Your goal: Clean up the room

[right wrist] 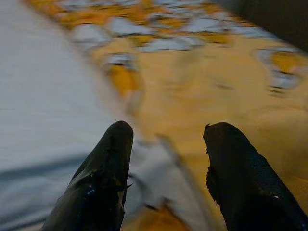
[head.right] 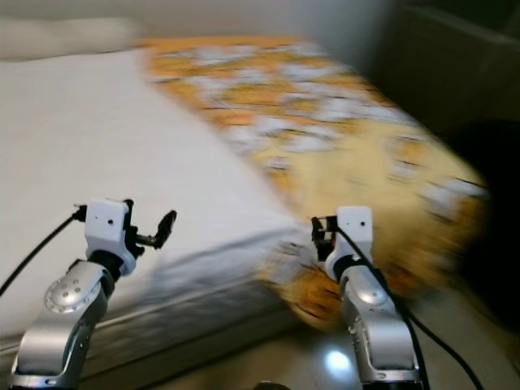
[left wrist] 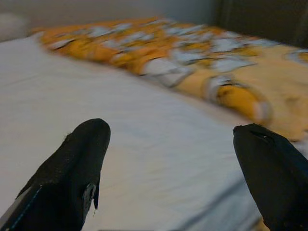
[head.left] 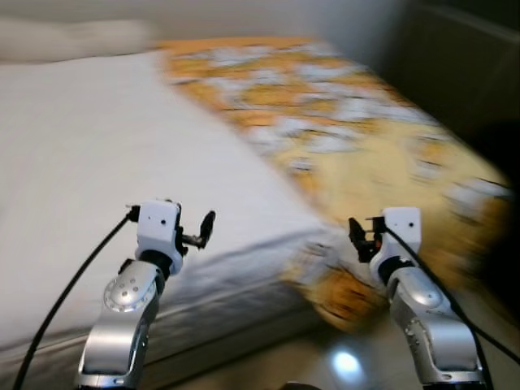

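A: What's nearest the robot?

B: A strip of glossy floor (head.left: pixel 341 361) with a bright light spot on it, between the two arms and running along the foot edge of the bed (head.left: pixel 97 162). That strip is the open room for moving. To the right, past the bed's corner, it goes dark.

A: And the arms?

B: Both are raised, forearms angled up and forward over the bed's near edge. The left gripper (left wrist: pixel 171 168) is over the white mattress side, fingers spread wide with nothing between them. The right gripper (right wrist: pixel 166 163) is at the near corner, where the blanket (head.left: pixel 366 138) spills over the edge; its fingers are parted too and hold nothing.

A: How does the blanket lie?

B: It is orange and yellow with pale patches, covering the right part of the bed. Its long axis runs from the near right corner away toward the far left, and its inner edge cuts diagonally across the white sheet. At the near corner it is bunched and hangs over the mattress side.

A: Farther back?

B: A pale pillow (head.left: pixel 73 36) at the head, against a light wall. The head views are blurred.
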Robot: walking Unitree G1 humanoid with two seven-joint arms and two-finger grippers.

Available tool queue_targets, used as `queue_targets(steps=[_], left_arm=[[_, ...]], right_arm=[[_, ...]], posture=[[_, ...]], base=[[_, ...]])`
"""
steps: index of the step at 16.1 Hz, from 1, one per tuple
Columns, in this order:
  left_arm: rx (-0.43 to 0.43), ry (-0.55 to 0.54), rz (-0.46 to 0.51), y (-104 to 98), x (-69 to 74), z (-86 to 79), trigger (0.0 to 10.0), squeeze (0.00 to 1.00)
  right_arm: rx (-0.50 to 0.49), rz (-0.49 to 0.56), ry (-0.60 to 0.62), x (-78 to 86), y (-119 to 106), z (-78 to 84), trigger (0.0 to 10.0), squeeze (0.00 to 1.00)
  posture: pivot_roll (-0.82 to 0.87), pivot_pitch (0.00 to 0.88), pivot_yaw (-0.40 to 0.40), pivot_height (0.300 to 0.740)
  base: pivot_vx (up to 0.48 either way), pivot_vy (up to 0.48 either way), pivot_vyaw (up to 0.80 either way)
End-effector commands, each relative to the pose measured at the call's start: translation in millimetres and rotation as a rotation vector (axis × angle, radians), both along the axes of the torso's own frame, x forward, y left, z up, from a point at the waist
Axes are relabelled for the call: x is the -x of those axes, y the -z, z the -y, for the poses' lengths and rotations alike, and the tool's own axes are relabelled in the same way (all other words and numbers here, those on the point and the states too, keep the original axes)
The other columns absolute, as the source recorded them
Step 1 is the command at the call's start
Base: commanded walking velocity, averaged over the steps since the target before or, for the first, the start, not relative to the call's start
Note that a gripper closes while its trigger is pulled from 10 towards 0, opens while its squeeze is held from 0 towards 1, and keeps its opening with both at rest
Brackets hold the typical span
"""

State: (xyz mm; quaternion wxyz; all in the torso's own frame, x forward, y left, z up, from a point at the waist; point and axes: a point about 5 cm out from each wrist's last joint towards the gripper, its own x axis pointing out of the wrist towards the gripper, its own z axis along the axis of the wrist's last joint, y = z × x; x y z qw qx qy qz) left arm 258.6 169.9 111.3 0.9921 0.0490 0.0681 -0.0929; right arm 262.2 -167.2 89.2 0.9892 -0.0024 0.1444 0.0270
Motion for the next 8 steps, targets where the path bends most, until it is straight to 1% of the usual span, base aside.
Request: queue_targets(steps=[1, 2, 3, 5, 8], left_arm=[[0.017, -0.03, 0.002, -1.0, -1.9, -3.7, 10.0, 1.0], [0.021, -0.033, 0.009, -2.0, -3.3, -4.6, 10.0, 0.93], [-0.001, -0.032, 0.018, -2.6, -6.0, -5.8, 10.0, 0.91], [-0.014, -0.026, 0.01, -1.5, -8.5, -6.1, 10.0, 0.91], [0.003, -0.002, 0.027, -4.3, -15.7, -4.0, 10.0, 0.93]], right_arm=[[0.013, 0.016, -0.04, -3.9, -1.8, -6.9, 10.0, 0.0], [0.012, 0.019, -0.055, -4.8, -2.3, -9.6, 10.0, 0.0], [0.006, 0.02, -0.067, -5.9, -2.4, -12.6, 10.0, 0.0], [-0.005, 0.026, -0.074, -7.0, -2.8, -14.3, 10.0, 0.0], [-0.023, 0.036, -0.095, -8.4, -3.1, -17.5, 10.0, 0.0]], posture=[[-0.07, 0.0, -0.042, 0.74], [-0.07, 0.0, -0.042, 0.74], [-0.07, 0.0, -0.043, 0.74], [-0.08, 0.0, -0.043, 0.74], [-0.08, 0.0, -0.041, 0.74]], base=[[0.0, 0.0, 0.0], [0.0, 0.0, 0.0], [0.0, 0.0, 0.0], [0.0, 0.0, 0.0], [0.0, 0.0, 0.0]])
